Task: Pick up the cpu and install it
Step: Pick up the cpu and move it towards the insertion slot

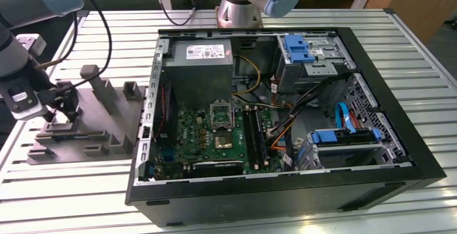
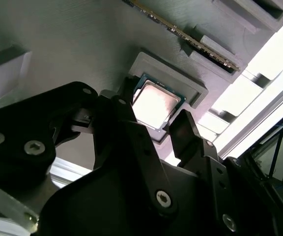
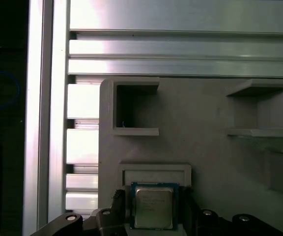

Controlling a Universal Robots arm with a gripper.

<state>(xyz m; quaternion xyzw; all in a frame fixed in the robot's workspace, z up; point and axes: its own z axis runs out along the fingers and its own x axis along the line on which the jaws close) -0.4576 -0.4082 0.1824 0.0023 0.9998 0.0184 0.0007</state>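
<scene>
The cpu (image 3: 154,207) is a small square chip with a pale metal top. It lies flat in a raised pocket of the grey moulded tray (image 1: 107,111), at the exterior view's left. My gripper (image 1: 61,117) is down over that pocket. Its black fingers (image 2: 183,129) stand on either side of the cpu (image 2: 155,103) in both wrist views, close to its edges with a thin dark gap on each side. The gripper is open and the chip rests in the pocket. The motherboard's empty socket (image 1: 220,113) shows inside the open computer case (image 1: 271,191).
The tray carries raised blocks and posts (image 1: 91,74) around the gripper, and a square recess (image 3: 134,110) lies beyond the cpu pocket. A second arm's base (image 1: 241,9) stands behind the case. Cables, a power supply (image 1: 203,65) and blue drive bays (image 1: 341,136) crowd the case.
</scene>
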